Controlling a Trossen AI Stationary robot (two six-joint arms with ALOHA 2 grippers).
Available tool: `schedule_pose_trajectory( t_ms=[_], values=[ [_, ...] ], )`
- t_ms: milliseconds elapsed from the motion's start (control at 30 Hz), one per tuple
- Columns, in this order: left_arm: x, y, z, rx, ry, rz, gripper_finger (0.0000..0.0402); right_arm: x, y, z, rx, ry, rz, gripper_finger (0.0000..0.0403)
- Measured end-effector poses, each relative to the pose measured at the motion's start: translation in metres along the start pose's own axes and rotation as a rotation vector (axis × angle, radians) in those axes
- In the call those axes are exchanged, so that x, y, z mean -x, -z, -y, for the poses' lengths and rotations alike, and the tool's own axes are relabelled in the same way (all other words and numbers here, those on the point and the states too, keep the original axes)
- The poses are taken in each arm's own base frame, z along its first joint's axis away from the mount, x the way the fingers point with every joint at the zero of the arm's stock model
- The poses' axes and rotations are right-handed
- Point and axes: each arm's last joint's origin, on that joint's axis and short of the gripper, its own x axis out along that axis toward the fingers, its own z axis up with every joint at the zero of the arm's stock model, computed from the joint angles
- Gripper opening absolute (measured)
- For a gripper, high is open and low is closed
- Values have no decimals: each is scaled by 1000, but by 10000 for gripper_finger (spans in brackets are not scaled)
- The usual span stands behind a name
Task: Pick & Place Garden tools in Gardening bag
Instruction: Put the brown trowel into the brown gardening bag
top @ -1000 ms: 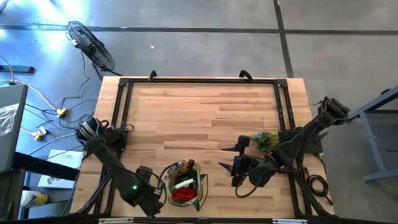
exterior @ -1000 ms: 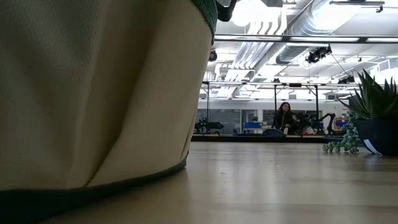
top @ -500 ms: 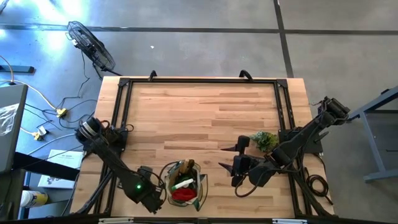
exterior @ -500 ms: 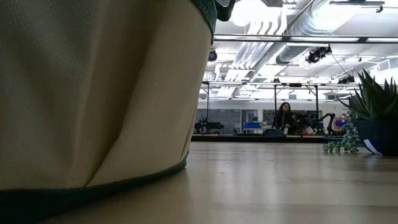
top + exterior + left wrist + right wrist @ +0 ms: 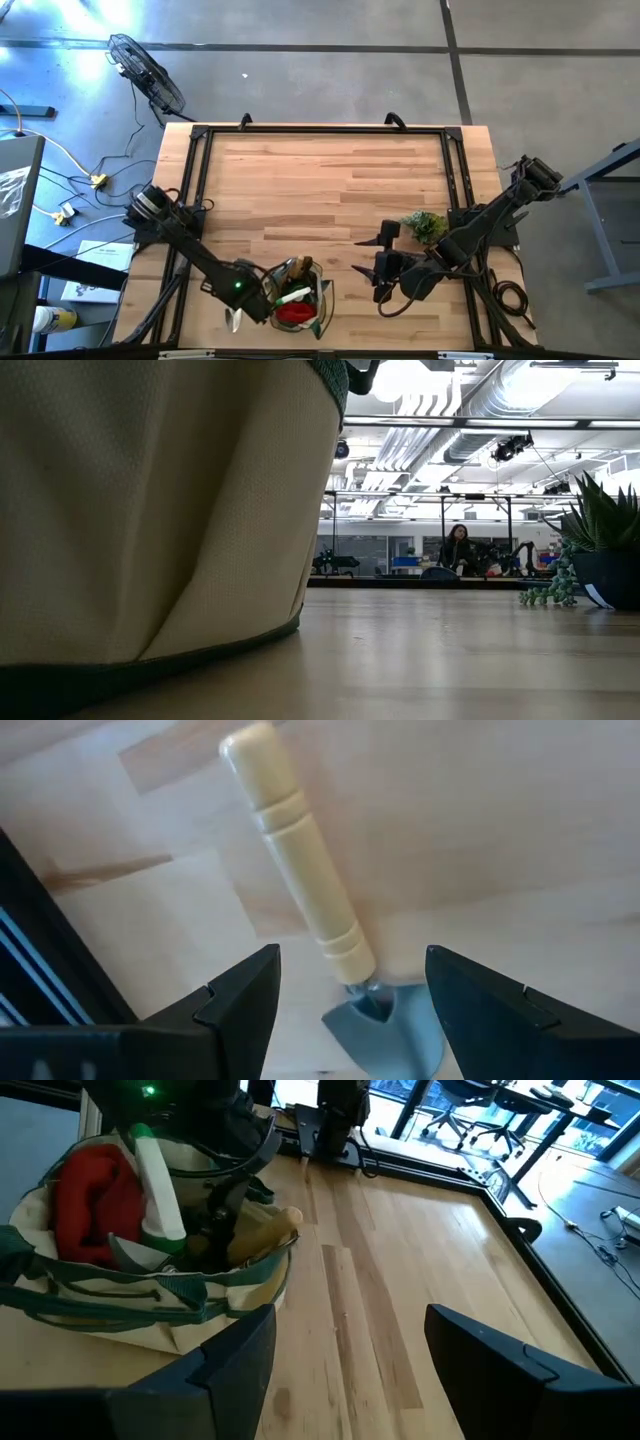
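The tan gardening bag (image 5: pixel 296 296) with green trim stands at the table's near edge; its wall fills the left of the low view (image 5: pixel 150 510). In the right wrist view it holds a red cloth (image 5: pixel 88 1190), a green-and-white item (image 5: pixel 158 1192), dark pruners (image 5: pixel 215 1215) and a wooden handle (image 5: pixel 262 1228). A wooden-handled trowel (image 5: pixel 305 870) lies flat on the table left of the bag, and its blade shows in the high view (image 5: pixel 235 320). My left gripper (image 5: pixel 350 1010) is open above the trowel, one finger on either side of its neck, not touching. My right gripper (image 5: pixel 360 253) is open and empty to the right of the bag.
A leafy green sprig (image 5: pixel 425 225) lies right of centre, by my right arm; it also shows in the low view (image 5: pixel 548 592) beside a dark potted plant (image 5: pixel 605 550). A black frame (image 5: pixel 320 130) runs round the table. Bare wood lies toward the far edge.
My left gripper has gone toward the table's right and far side, closer to the bag. The trowel's blade, hidden under the arm before, now shows on the table left of the bag. My right arm has kept still.
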Motion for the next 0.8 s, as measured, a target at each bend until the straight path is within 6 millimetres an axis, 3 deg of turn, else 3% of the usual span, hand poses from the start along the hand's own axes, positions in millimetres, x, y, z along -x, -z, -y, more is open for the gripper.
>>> schedule_pose_trajectory(
  t_ms=[633, 800],
  values=[
    [-27, -6, -2, -62, 66, -48, 236, 0, 2, 0, 9, 3, -14, 248],
    [-28, -6, -2, -140, 79, -40, 205, 0, 2, 0, 9, 3, -15, 248]
  ],
)
